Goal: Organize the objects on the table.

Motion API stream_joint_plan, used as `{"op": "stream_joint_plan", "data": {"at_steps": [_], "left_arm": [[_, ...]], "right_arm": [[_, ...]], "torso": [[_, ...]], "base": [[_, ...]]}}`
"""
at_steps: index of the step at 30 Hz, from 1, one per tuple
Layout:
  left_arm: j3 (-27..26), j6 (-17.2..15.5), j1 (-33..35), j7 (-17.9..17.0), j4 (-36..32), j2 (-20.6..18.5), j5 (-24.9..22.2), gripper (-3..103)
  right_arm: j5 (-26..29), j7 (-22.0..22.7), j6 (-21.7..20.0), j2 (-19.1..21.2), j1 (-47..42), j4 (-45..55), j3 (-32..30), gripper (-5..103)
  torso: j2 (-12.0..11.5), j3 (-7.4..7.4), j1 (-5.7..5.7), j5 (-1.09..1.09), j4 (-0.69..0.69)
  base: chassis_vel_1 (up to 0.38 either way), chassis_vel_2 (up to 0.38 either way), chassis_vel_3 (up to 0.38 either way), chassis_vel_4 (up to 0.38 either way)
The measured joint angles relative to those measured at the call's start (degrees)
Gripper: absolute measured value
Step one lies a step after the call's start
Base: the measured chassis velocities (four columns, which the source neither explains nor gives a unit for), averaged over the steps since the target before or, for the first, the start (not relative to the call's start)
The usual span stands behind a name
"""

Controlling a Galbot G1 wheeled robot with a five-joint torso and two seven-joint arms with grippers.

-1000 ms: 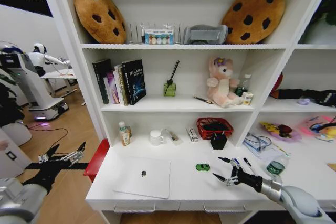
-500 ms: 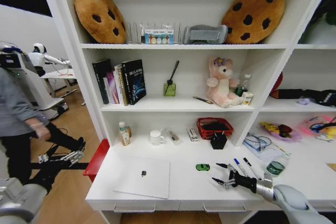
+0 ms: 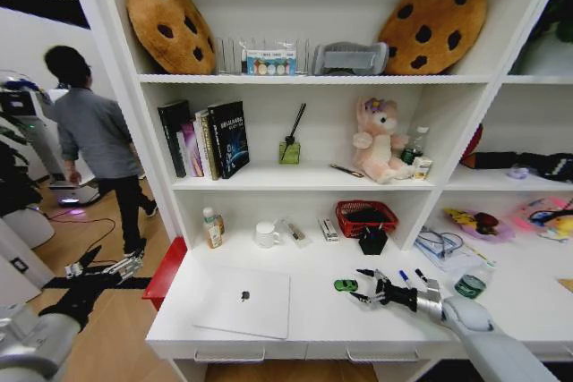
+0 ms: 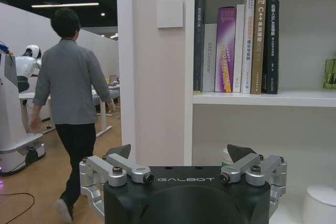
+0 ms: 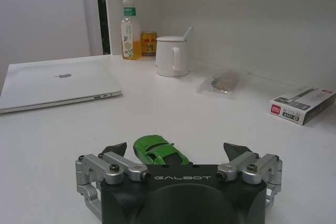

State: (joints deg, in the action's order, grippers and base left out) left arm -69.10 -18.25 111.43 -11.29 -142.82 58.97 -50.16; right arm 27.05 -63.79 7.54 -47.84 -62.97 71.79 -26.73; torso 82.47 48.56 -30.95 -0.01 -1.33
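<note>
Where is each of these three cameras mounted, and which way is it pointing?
Head view: on the head, looking down at the table and shelving; both arms show.
Left wrist view: on the left arm off the desk's end, facing the books; left gripper open.
Right wrist view: low over the desk, facing the toy car; right gripper open.
Shared: car, laptop.

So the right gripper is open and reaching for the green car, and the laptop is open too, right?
Not quite. The laptop is shut, lid down flat on the table, as the head view shows. The rest holds: the right gripper is open, with the car between its fingers.
</note>
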Motion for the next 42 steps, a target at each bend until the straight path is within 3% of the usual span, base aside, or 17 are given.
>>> {"op": "stream_joint_plan", "data": {"at_steps": [13, 15, 18, 19, 30, 36, 42], "left_arm": [[0.00, -0.01, 0.00, 0.00, 0.00, 0.00, 0.00, 100], [0.00, -0.01, 0.00, 0.00, 0.00, 0.00, 0.00, 100], [0.00, -0.01, 0.00, 0.00, 0.00, 0.00, 0.00, 100], [0.00, -0.01, 0.00, 0.00, 0.00, 0.00, 0.00, 100], [0.00, -0.01, 0.00, 0.00, 0.00, 0.00, 0.00, 100], [0.00, -0.01, 0.00, 0.00, 0.00, 0.00, 0.00, 100], [0.00, -0.01, 0.00, 0.00, 0.00, 0.00, 0.00, 100]], "right_arm": [[-2.25, -0.59, 1.11, -2.02, 6.23, -5.83, 6.39, 103], [-2.39, -0.87, 1.12, -2.28, 6.40, -5.95, 6.44, 99], [-2.77, -2.26, 1.13, -2.57, 6.32, -5.89, 6.21, 84], [-2.77, -2.26, 1.13, -2.57, 6.32, -5.89, 6.21, 84], [-3.16, -4.54, 0.89, -1.95, 3.54, -3.92, 2.89, 41], [-3.44, -4.16, 0.81, -2.00, 2.28, -3.42, 1.08, 37], [0.43, -3.49, 0.27, -0.16, 1.77, 0.93, -0.45, 37]], "torso": [[0.01, -0.02, 0.00, -0.03, 0.00], [0.01, -0.02, 0.00, -0.02, 0.00], [0.01, -0.02, 0.01, -0.02, 0.00], [0.01, -0.02, 0.01, -0.02, 0.00], [0.00, 0.00, 0.00, 0.02, 0.00], [0.00, 0.01, 0.00, 0.03, 0.01], [-0.02, 0.01, 0.00, 0.01, -0.02]], "base": [[0.000, 0.000, 0.000, 0.000], [0.000, 0.000, 0.000, 0.000], [0.000, 0.000, 0.000, 0.000], [0.000, 0.000, 0.000, 0.000], [0.000, 0.000, 0.000, 0.000], [0.000, 0.000, 0.000, 0.000], [0.000, 0.000, 0.000, 0.000]]}}
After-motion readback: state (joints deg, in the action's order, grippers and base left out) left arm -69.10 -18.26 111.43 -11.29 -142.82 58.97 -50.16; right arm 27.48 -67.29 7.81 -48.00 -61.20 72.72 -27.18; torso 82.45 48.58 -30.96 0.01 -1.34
